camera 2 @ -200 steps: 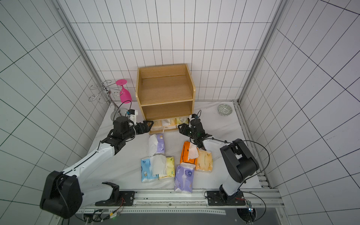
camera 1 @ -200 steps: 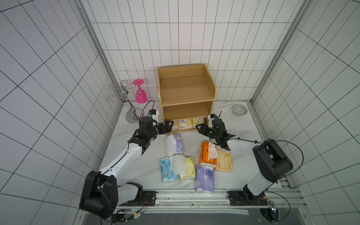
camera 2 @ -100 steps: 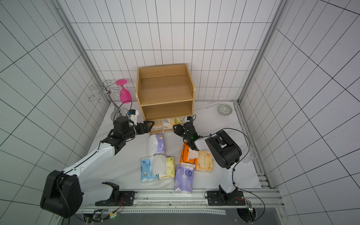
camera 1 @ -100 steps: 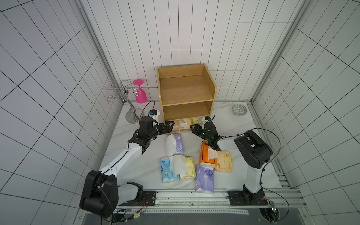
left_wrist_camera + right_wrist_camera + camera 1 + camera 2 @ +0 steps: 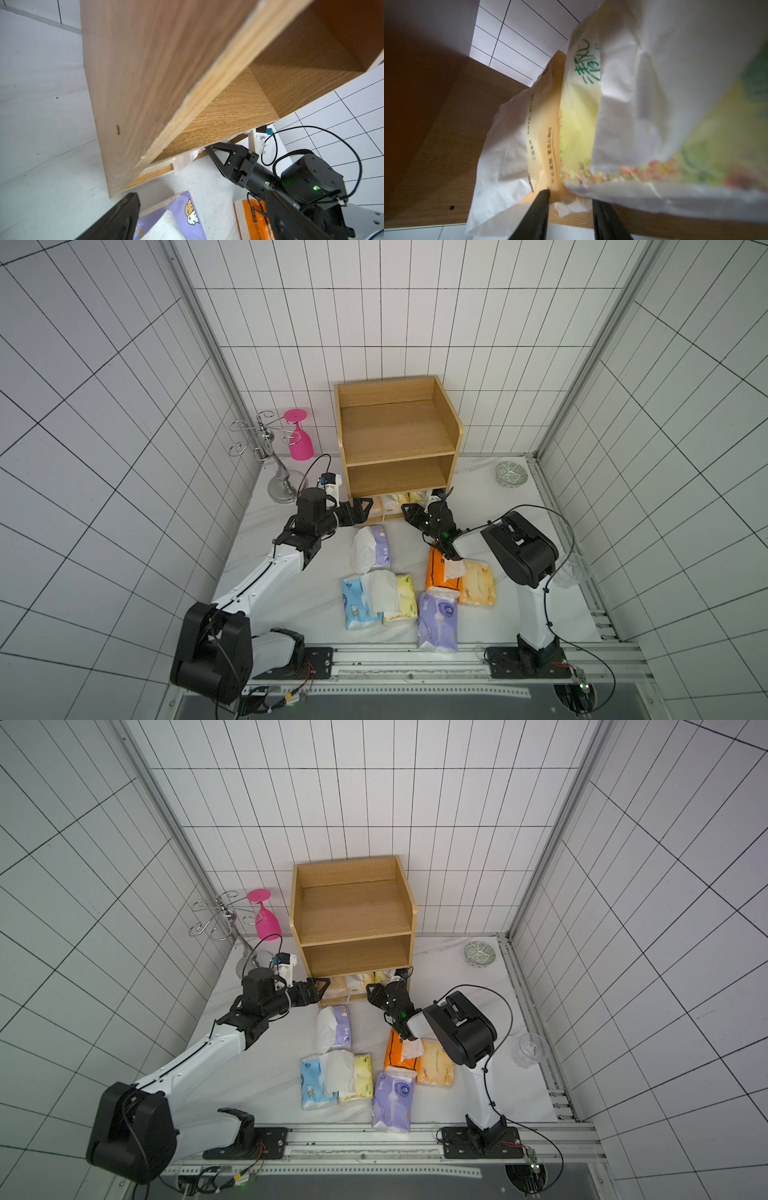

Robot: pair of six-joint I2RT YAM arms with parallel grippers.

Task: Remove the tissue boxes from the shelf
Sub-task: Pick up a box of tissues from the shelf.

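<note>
At bottom tier of shelf (image 5: 395, 435), pale orange tissue pack (image 5: 542, 124) and yellow tissue pack (image 5: 579, 116) sit side by side; right tool (image 5: 569, 198) straddles pale orange pack's edge, jaws narrowed, firm grip unclear; left tool (image 5: 365, 510) open, empty. Risk: thin wrapper slips free, or yellow neighbour gets dragged out too.

light-wood shelf (image 5: 395, 439), upright against the back wall, open front facing the arms. in its lowest tier, pale orange pack (image 5: 544, 124) and yellow pack (image 5: 579, 116) side by side, touching, white tissue spilling at the front edge. out on the surface, six more lying flat: purple pack (image 5: 380, 549) nearest the shelf, tissue out; light blue pack (image 5: 355, 610) and second yellow pack (image 5: 407, 599) either side of loose white tissue; orange pack (image 5: 436, 578) touching second pale orange pack (image 5: 478, 585); second purple pack (image 5: 438, 622) at the front.
</note>
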